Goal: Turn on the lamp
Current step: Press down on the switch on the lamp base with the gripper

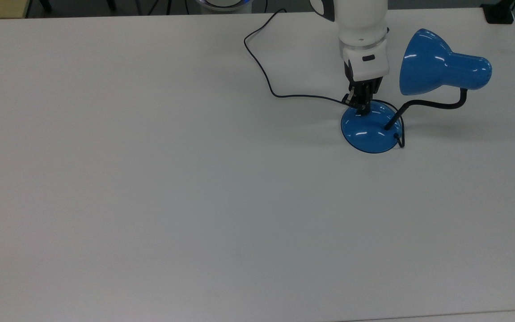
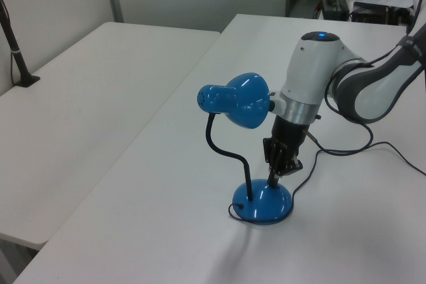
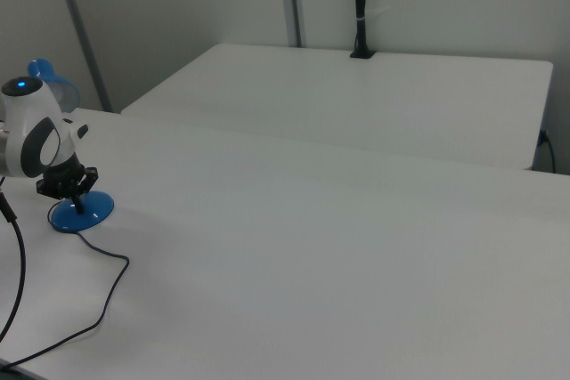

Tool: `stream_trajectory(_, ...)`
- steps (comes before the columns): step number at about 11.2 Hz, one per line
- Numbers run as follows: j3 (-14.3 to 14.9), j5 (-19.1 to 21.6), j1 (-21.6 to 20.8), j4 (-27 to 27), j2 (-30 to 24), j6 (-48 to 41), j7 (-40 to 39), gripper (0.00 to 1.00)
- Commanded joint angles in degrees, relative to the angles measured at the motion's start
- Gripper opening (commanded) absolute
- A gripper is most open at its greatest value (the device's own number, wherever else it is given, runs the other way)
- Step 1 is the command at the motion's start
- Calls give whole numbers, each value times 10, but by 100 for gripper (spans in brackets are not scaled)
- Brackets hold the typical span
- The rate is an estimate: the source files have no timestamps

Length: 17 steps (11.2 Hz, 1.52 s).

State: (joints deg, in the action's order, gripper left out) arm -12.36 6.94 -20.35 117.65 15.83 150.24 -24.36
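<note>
The arm's black fingers point(image 1: 364, 108) point(image 2: 273, 179) are pressed together, tips down on the top of the domed base of the glossy blue desk lamp point(image 1: 371, 127) point(image 2: 263, 202) point(image 3: 80, 211). Its bell-shaped shade hangs above and beside the fingers, on the white desk point(image 1: 150, 179).

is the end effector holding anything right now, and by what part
Nothing is held. The end effector has its tip down on the lamp base, pressing rather than gripping.

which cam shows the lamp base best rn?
Top view: the lamp base shows its whole round dome, end effector at its far edge. Left view shows it side-on, arm above. Right view shows it far off, partly behind the arm.
</note>
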Motion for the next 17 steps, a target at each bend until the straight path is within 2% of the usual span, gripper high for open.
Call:
stream_trajectory(1, -9, 17, 6, 2, 6, 28, -23, 0)
stream_trajectory(5, -10, 17, 7, 2, 0, 23, -15, 0)
stream_trajectory(9, -10, 18, 8, -6, -23, -56, -11, 0)
stream_trajectory(17, -10, 15, 8, -20, 10, -31, -24, 0)
